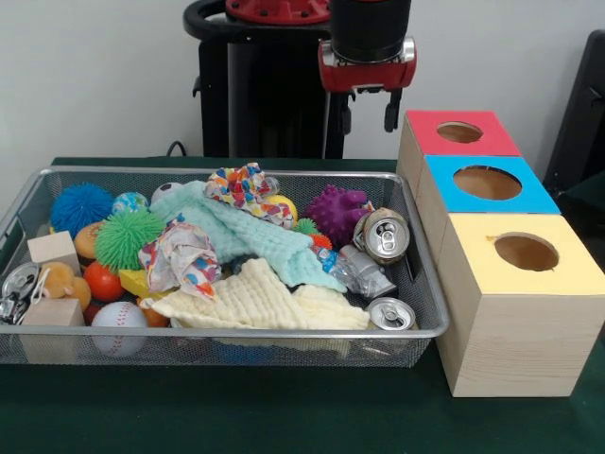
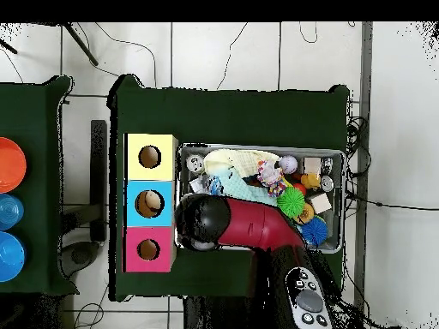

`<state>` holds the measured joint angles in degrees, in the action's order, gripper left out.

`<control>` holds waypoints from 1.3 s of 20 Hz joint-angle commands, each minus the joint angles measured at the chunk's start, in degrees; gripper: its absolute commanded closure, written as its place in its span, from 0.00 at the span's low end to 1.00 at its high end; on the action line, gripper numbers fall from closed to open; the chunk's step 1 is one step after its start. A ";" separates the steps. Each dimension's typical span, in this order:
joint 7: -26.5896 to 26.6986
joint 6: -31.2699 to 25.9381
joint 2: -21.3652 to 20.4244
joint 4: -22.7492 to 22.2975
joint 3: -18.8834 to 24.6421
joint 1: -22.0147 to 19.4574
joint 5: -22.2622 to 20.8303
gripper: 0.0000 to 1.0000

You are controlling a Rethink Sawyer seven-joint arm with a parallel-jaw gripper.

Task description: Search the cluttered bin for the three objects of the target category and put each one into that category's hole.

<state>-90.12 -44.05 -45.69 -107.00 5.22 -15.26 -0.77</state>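
Front view: gripper (image 1: 367, 112) open, empty.

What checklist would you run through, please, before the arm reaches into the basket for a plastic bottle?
1. Gripper above the bin, clear of the clutter: ok.
2. Gripper empty: ok, nothing hangs between its fingers.
3. Target located: cannot tell; crumpled clear plastic shows beside the upper can, the rest hidden under cloths.
4. Blue-top box hole unblocked: ok.
5. Grasp path free: not ok; the pale green cloth and cans crowd that plastic.
6. All three bottles visible: not ok.
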 commanded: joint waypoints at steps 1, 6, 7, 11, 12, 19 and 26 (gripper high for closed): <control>-6.22 -4.89 3.90 4.54 0.29 -1.97 -0.57 0.00; -8.74 -3.95 6.60 8.13 -2.32 -2.21 -0.83 0.00; -9.21 -3.91 7.27 9.07 -2.85 -2.28 -0.78 0.00; -9.31 -3.61 9.19 12.22 -3.73 -2.17 -0.73 0.00; -8.56 -4.47 9.66 13.19 -3.38 -2.30 -0.61 0.00; -7.46 -8.58 11.86 18.99 -1.60 -0.52 -0.05 0.00; -8.71 -12.74 15.32 25.42 -0.91 0.86 0.81 0.00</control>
<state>-90.12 -49.04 -34.76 -88.91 2.34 -15.33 -0.81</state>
